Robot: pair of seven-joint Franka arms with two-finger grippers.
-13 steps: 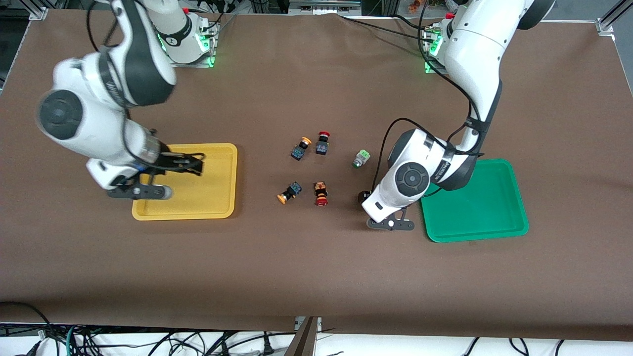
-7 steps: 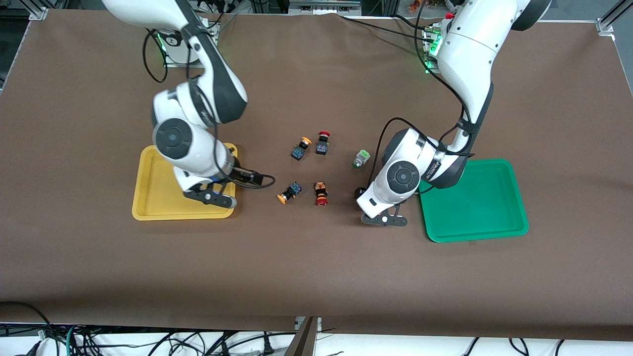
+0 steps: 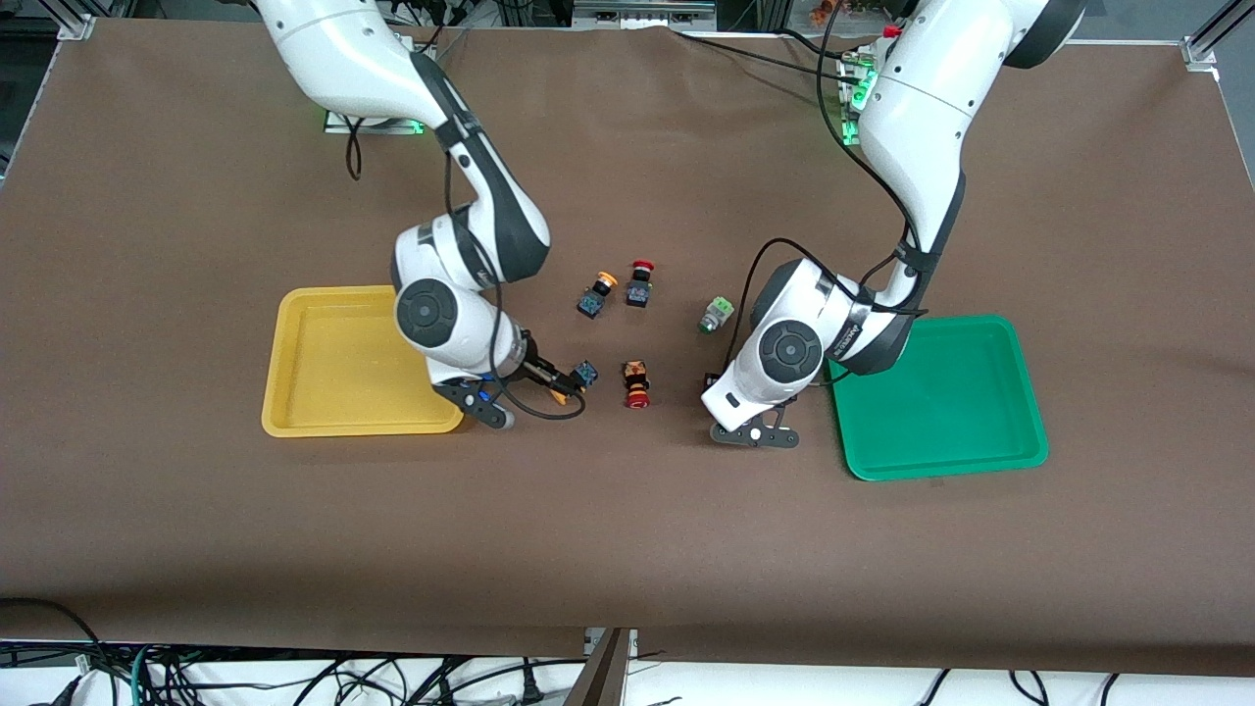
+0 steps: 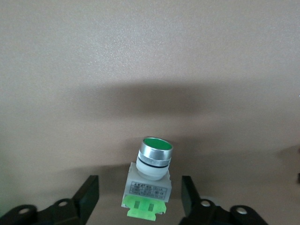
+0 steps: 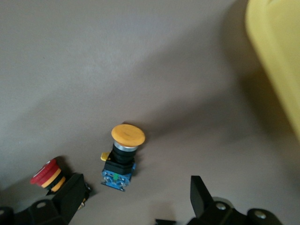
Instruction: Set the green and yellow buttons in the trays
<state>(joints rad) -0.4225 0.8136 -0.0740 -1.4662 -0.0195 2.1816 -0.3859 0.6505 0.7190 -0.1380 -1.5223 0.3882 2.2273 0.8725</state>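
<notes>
Brown matte cloth covers the table [image 3: 627,549], and the red-capped switch lying on its side [image 3: 636,383] serves as landmark. Just beside it toward the right arm's end lies a dark blue-black button with a smooth orange-yellow round cap [image 5: 123,155]; the right gripper [image 5: 133,199] hangs low over it, black fingers [image 5: 200,194] spread wide on either side, not touching. The glossy yellow tray [image 3: 324,417], shallow with a rounded raised rim, sits farther toward that end. Farther from the front camera than the landmark stand a second yellow-capped button [image 3: 596,293] and another red-capped switch [image 3: 640,282], side by side. Toward the left arm's end lies a silver-white button with a pale green block [image 3: 717,314], a chrome ring and a green face, between the wide-open fingers [image 4: 89,194] of the left gripper [image 4: 138,197]. The green tray [image 3: 980,461] lies farther toward that end.
</notes>
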